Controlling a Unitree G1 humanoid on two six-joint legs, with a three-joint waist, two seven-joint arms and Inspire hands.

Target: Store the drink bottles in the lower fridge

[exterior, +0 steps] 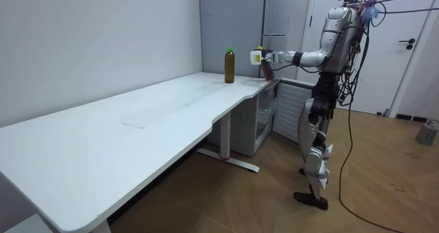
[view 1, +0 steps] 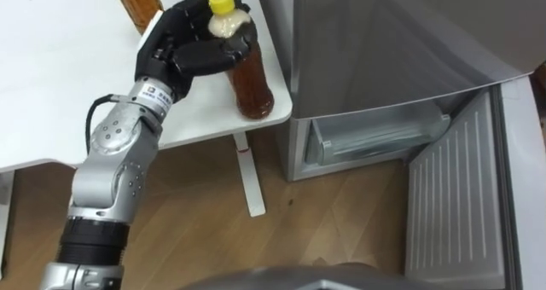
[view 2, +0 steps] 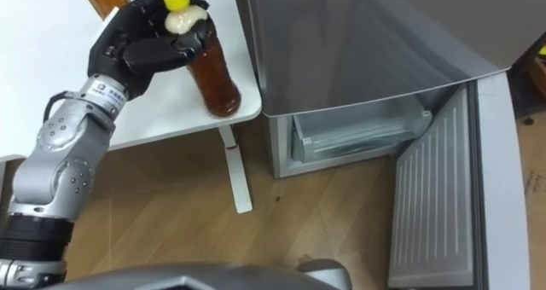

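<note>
Item one: drink bottle [view 1: 250,85], yellow cap, filled most of the way with amber-brown liquid, at the table's [view 1: 68,77] near corner beside the fridge, upper centre of the left eye view. Long axis near upright with a slight tilt: cap towards the upper left of the frame, base towards the lower right, over the corner's edge; whether the base rests on the white top cannot be told. The left hand [view 1: 183,47], black, reaching in from the lower left, is still closing round the bottle's neck and shoulder, fingers just beneath the cap. Item two: second bottle [view 1: 136,0], same brown contents, standing upright on the table at the top edge of the frame, just behind the hand; the room view shows its green cap. Item three: grey fridge [view 1: 384,43], upper right of the frame, right beside the table. Its lower compartment [view 1: 375,141] stands open, showing a pale translucent drawer front; contents of the drawer cannot be made out. Lower door [view 1: 452,205] swung wide towards the lower right, ribbed inner face showing.
</note>
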